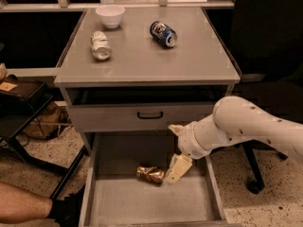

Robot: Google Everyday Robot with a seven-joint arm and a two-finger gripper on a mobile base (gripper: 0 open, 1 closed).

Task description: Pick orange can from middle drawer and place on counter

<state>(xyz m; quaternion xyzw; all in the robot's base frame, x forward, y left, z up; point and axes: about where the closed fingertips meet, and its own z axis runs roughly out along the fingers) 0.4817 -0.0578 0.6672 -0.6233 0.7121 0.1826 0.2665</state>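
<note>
Presently, pincer [171, 152]: released, low over drawer [142, 205], lower finger [177, 168] just right of orange can
Orange can [150, 174]: lying on drawer floor, ungripped
Counter [142, 65]: bowl [110, 15], white can [100, 45], blue can [163, 33]

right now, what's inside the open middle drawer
On the visible floor of the middle drawer lies only the orange can, on its side, with the end effector lowered close beside it. The arm covers the drawer's right rear corner, so nothing there can be seen.
</note>
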